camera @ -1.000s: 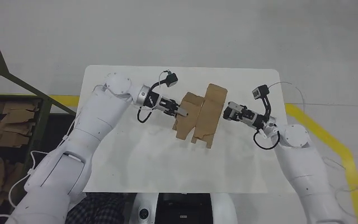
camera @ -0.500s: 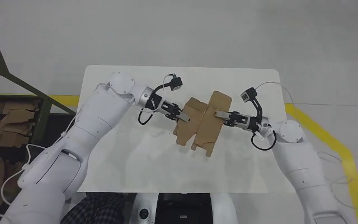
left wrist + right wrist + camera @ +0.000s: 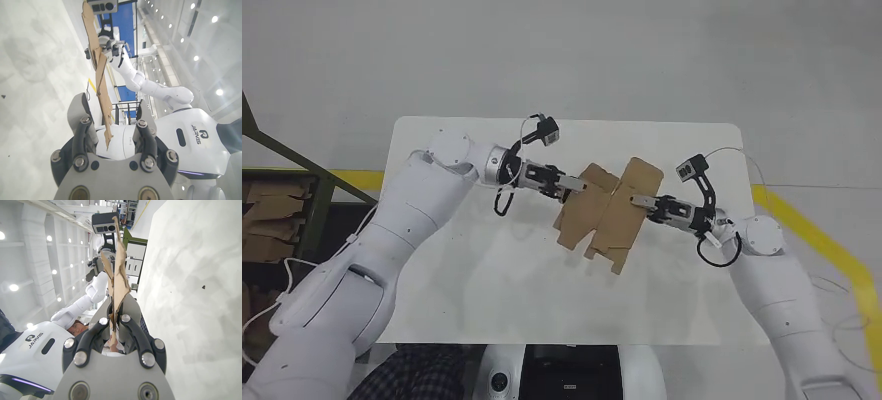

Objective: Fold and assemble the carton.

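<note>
Down below, the white table (image 3: pixel 462 280). The carton (image 3: pixel 604 215) is up off it, a flattened brown blank held in the air over the table's middle, strung between the two arms.

My read is that this is light, thin corrugated board. It looks stiff across the panels but ready to hinge at its creases, and the flaps look floppy and easy to crumple. It is best taken by a panel edge close to a crease, not out on a flap tip, because a one-sided hold will likely let it sag and twist.

Now the right pincer (image 3: pixel 115 311). It's clenched on the carton's edge, board pinched flat between both fingers, no doubt there. From above it sits at the side of the blank toward the right arm.

Over to the left pincer (image 3: pixel 112 106). It's spread wide, released, and the carton's jagged opposite edge runs right into the gap between its fingers. As far as I can tell it touches neither one. So the board sits edge-on inside the open jaws, ready to be taken, but the right side alone carries it. The carton is flat, and I'd say assembly has barely begun.
</note>
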You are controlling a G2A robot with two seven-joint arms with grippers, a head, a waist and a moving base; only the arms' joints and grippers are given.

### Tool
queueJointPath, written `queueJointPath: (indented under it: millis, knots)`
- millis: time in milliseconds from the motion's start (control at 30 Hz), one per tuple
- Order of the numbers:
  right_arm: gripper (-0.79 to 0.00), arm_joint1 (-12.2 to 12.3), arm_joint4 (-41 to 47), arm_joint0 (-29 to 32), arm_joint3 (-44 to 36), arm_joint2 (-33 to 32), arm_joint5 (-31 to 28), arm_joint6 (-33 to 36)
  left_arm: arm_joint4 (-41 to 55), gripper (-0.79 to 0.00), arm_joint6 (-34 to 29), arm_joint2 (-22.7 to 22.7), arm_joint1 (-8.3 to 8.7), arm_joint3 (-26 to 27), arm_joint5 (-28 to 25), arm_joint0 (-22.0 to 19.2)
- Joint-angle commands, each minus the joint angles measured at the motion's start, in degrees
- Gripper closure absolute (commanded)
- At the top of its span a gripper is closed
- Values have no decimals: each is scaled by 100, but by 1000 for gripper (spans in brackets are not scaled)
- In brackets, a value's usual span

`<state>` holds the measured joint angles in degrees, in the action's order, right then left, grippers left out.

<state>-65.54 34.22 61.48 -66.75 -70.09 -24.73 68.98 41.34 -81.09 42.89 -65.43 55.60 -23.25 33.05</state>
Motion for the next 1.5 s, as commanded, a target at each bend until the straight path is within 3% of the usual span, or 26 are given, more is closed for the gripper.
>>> queueJointPath:
  millis: [0, 233, 400, 567, 767, 1033, 1100, 1167, 1467]
  knots:
    - [0, 0, 123, 40, -7, -61, 65, -184, 154, -785, 162, 130, 21, -137, -157, 73]
    - [0, -9, 146, 441, -330, -369, -162, -1731, 497, -785, 530, 488, 41, -658, -524, 263]
    - [0, -12, -360, 894, -1022, -486, -193, -2888, 323, -785, 688, 492, 6, -676, -494, 320]
    - [0, -32, -913, 1405, -1815, -430, 138, -3836, 72, -785, 1172, 424, -65, -571, -318, 364]
    - [0, -72, -1326, 1788, -2356, -259, 544, -4509, -170, -785, 1477, 352, -149, -389, -216, 384]
    - [0, -123, -1560, 1812, -2448, -189, 779, -4989, -329, -773, 1645, 382, -209, -295, -122, 426]
    - [0, -135, -1589, 1801, -2444, -169, 815, -5033, -310, -646, 1679, 402, -225, -294, -100, 441]
    - [0, -148, -1609, 1795, -2427, -147, 845, -5078, -315, -409, 1690, 412, -243, -307, -91, 442]
    - [0, -205, -1656, 1770, -2380, -73, 922, -5266, -330, -145, 1750, 396, -360, -431, -57, 394]
